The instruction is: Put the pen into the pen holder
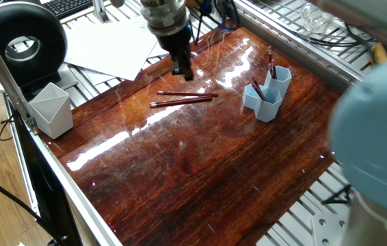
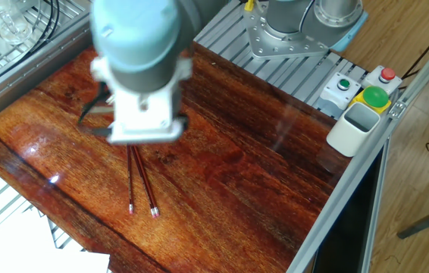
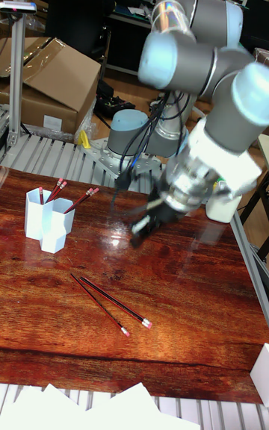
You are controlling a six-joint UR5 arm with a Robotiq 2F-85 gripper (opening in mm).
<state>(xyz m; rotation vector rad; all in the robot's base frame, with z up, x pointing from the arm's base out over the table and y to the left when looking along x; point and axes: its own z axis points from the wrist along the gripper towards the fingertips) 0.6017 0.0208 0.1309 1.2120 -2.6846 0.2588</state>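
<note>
A glossy, dark red wooden tabletop (image 1: 200,157) sits on a ribbed metal frame, strong glare streaking its far half. Around it: loose white paper sheets (image 1: 111,44), a black round device (image 1: 22,41), a cardboard box (image 3: 52,83) and a control box with red and green buttons (image 2: 370,87).

2 red pens (image 1: 183,98) lie side by side on the tabletop, nearly touching at one end, well apart from the pen holder (image 1: 267,94). That 1 light blue holder stands near the tabletop's edge with about 4 more pens upright in its tubes. 1 pale grey angular cup (image 1: 51,109) stands at the opposite corner.

The pincer (image 1: 182,68) hangs above the 2 loose pens, carrying nothing; its fingers are shut.
</note>
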